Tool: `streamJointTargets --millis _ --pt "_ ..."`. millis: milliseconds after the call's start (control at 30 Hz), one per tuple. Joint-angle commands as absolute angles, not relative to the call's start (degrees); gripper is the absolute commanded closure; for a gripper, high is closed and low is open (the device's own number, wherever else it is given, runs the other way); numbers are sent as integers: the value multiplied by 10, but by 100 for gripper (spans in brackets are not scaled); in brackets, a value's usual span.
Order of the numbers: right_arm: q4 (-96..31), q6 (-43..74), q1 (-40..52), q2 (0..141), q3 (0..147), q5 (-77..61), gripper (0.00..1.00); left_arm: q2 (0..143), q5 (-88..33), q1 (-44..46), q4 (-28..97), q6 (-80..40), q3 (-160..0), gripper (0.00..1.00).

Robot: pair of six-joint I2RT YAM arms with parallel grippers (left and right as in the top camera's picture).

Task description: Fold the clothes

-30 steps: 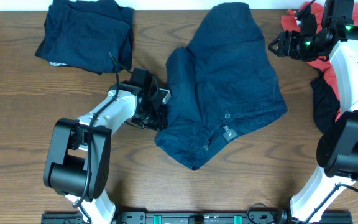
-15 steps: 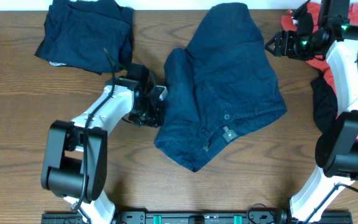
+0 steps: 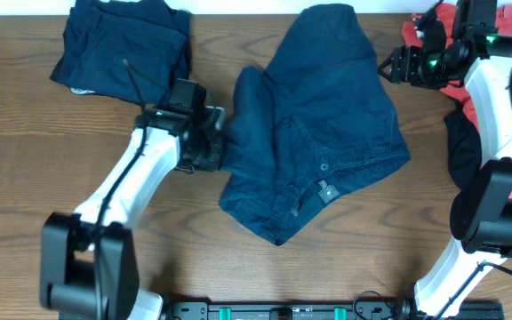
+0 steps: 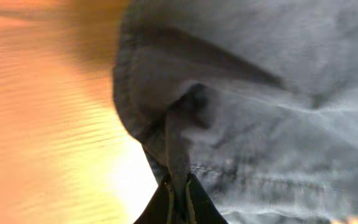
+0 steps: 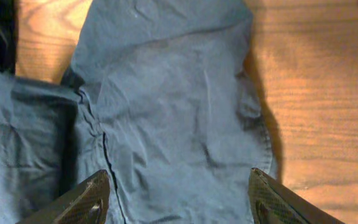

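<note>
Dark navy shorts [image 3: 318,133] lie crumpled in the middle of the table, waistband button [image 3: 325,165] and small tag [image 3: 327,190] facing up. My left gripper [image 3: 217,135] is shut on the shorts' left edge. In the left wrist view, its fingertips [image 4: 166,202] pinch a fold of the shorts [image 4: 260,112]. My right gripper [image 3: 395,64] hovers open above the shorts' far right leg, apart from the cloth. The right wrist view shows the shorts [image 5: 173,106] spread below the right gripper [image 5: 179,196].
A pile of navy pieces [image 3: 123,44] sits at the far left. A coral-red T-shirt [image 3: 416,34] and a black garment [image 3: 462,147] lie along the right edge, under the right arm. Bare wood [image 3: 43,169] stretches left of the shorts.
My left gripper slid up and left along the shorts' edge and closed on the fabric. The right gripper has barely moved and stays open.
</note>
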State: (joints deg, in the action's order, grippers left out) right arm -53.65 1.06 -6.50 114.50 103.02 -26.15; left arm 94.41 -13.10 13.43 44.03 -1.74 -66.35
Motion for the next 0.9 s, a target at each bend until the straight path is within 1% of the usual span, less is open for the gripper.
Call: streamJointTargets --millis 0,133,333,633,667,700,733,800,867 --pt "-548 10 -45 1147 1042 -263 31 883 -8 111 453 -101 -674 94" --pt "-563 10 -27 1147 1041 -248 31 814 44 70 468 -148 -674 94" --pt "-573 10 1 1147 1030 -237 31 730 48 12 471 -151 -674 94" --pt "-574 10 30 1147 963 -232 31 726 57 5 473 -151 -674 92" --pt "-574 10 34 1147 954 -232 31 727 57 5 473 -151 -674 87" --pt "-573 11 37 1147 946 -232 32 727 57 5 473 -151 -674 78" --pt "-573 11 42 1147 935 -232 32 727 57 5 473 -151 -674 65" --pt "-573 13 50 1147 920 -232 32 727 63 5 472 -151 -674 49" --pt "-572 13 58 1147 903 -230 35 727 79 5 472 -151 -674 37"
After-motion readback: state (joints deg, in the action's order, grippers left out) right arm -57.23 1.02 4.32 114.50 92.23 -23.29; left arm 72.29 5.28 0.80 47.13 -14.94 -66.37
